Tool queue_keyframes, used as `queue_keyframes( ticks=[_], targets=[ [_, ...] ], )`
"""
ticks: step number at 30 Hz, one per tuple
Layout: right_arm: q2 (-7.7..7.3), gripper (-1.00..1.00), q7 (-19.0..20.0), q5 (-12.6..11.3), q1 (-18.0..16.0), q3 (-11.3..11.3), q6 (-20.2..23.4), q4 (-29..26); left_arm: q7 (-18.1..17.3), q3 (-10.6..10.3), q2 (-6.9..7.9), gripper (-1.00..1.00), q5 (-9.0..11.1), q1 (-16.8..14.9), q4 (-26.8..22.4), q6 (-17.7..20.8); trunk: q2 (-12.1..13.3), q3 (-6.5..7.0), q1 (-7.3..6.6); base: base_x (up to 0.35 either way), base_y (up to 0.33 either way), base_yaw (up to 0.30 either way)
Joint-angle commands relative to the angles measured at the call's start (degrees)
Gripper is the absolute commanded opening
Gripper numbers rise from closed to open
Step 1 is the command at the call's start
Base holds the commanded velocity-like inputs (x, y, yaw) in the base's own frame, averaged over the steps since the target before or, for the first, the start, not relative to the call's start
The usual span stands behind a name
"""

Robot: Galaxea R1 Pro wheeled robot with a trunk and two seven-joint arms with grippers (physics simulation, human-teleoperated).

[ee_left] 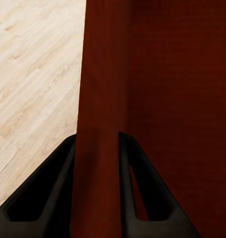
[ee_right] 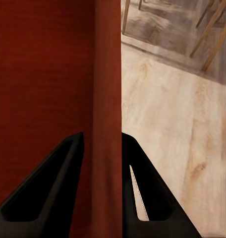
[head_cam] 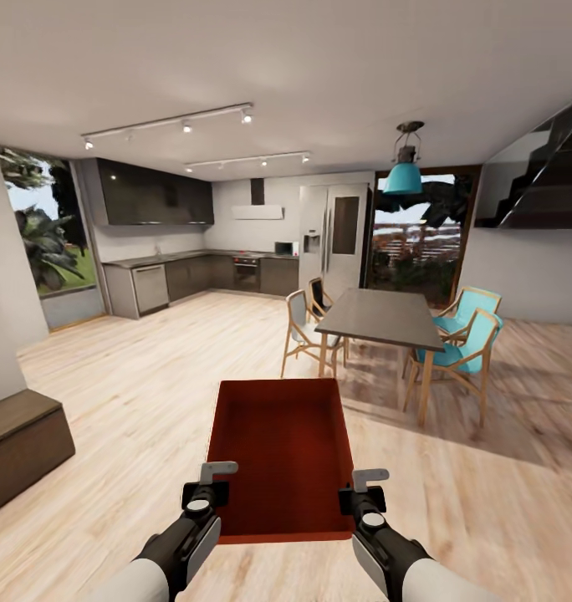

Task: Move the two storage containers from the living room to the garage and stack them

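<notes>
Both grippers are clamped on one container [head_cam: 284, 456]: left gripper [head_cam: 206, 493] pinches its left wall, and the left wrist view shows that wall [ee_left: 95, 99] squeezed between the black fingers [ee_left: 43, 198]. Across from it, my right gripper [head_cam: 363, 495] grips the right wall [ee_right: 107, 99] the same way. I'm holding the bin level in front of me, above the wood floor [head_cam: 135, 393], with the dining table [head_cam: 378, 318] ahead to the right. I judge this the carry leg; next I must drive toward the garage, keeping both grips even.
</notes>
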Motion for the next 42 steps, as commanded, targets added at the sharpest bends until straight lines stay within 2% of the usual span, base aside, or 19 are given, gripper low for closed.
queue_keyframes(
  ticks=[1,42],
  targets=[
    [0.39,-1.0,-0.07,-0.69,-0.05,-0.33,-0.1,0.08,0.32,0.43,0.01,-1.0,-0.12,-0.03,-0.28,0.24,-0.06,-0.08,0.0,0.0,0.0,-0.284],
    [0.37,-1.0,-0.07,-0.71,-0.05,-0.33,-0.07,0.09,0.18,0.43,-0.08,-1.0,-0.21,-0.05,-0.28,0.23,-0.06,-0.08,0.0,0.0,0.0,-0.284]
  ],
)
